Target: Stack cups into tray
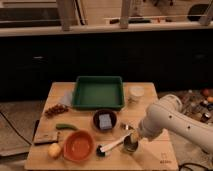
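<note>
- The gripper point(131, 138) hangs low over the front right of the table point(150, 155), right at the dark grey cup point(131, 145); whether it is clenched or released, I cannot tell (the white arm hides most of it).
- The pale cup point(136, 93) stands well apart, at the back right.
- The green tray point(98, 93) lies just left of it, at the back centre.
- A black bowl point(104, 120) and an orange bowl point(78, 145) sit to the gripper's left.

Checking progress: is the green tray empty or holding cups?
Empty: tray shows only bare floor. The tool is at the grey cup.
</note>
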You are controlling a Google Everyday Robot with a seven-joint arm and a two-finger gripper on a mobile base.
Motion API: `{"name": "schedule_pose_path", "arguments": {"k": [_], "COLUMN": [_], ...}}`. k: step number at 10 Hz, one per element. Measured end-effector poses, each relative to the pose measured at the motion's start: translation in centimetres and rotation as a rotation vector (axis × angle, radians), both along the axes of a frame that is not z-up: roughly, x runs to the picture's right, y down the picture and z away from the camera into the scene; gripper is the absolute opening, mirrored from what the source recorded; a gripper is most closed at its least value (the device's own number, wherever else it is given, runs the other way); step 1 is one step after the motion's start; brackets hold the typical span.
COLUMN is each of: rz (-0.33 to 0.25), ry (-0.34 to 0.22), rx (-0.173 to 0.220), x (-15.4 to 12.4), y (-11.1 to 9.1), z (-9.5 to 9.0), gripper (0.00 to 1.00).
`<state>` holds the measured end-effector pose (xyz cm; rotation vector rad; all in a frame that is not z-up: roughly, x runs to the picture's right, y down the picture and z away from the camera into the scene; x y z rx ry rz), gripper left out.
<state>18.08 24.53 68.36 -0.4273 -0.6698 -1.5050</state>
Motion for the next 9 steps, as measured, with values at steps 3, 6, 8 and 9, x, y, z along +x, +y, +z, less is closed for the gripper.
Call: {"name": "schedule_pose_path", "arguments": {"k": [3,6,8,9], "rz": [0.006,0.019,0.033,0.038], "ry": [-0.013,-0.026,-0.025,-0.024], "rx": [-0.026,-0.054,-0.067,-0.073], "x": [-0.2,-0.2,0.0,0.0], "y": [0.6,1.3,1.9,2.2], "z": [0.6,1.4,1.8,2.0], "gripper": [0.74,0.62,0.61,0.61]}}
